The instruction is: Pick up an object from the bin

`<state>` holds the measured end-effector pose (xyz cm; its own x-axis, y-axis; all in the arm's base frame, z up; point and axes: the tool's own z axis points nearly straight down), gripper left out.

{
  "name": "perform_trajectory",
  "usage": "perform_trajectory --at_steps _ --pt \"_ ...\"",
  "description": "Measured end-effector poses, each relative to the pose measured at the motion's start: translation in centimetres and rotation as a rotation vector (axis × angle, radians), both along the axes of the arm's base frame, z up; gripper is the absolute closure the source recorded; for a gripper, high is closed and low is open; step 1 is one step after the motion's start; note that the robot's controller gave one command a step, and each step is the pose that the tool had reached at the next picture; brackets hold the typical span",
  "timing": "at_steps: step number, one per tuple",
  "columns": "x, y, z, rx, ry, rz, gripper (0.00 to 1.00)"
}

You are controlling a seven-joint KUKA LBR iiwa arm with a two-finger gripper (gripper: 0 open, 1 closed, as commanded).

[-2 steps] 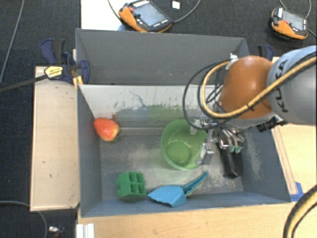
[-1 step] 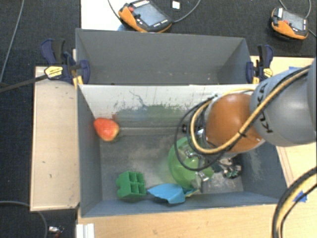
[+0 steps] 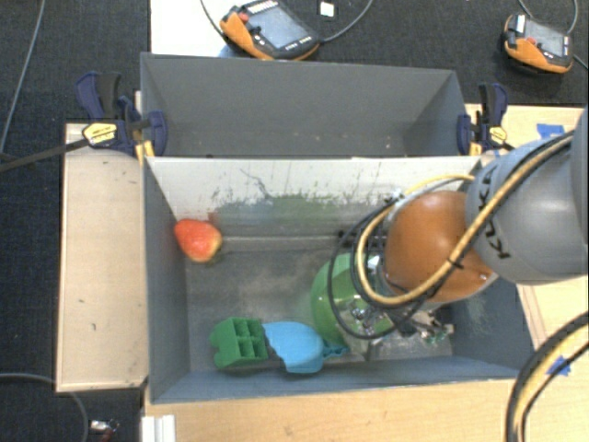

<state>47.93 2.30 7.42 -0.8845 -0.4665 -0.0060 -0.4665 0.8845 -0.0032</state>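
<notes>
gripper (image 3: 366,324) sits low by the near wall of the grey metal bin (image 3: 294,109), right of centre, tucked under the orange wrist cover (image 3: 433,247); how wide it stands: cannot tell, cover and cables hide it.

nearest thing is the round green plastic object (image 3: 329,295), just left of and partly under the wrist; likely the pick target.

to do it well: centre over the green body, descend straight, stay clear of the near wall, lift vertically.

around it:
- 1 light-blue plastic shell (image 3: 294,346) at the green object's lower left, touching or nearly so; could get dragged along
- 1 dark-green ridged plastic block (image 3: 239,342) against the blue shell
- 1 red-orange round fruit toy (image 3: 198,239) well apart at the left wall; no issue
</notes>
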Motion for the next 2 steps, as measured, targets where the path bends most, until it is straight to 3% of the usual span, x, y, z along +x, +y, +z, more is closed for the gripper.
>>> perform_trajectory --at_steps 2 --pt "0.02 0.0 0.01 0.0 0.0 0.0 1.0"
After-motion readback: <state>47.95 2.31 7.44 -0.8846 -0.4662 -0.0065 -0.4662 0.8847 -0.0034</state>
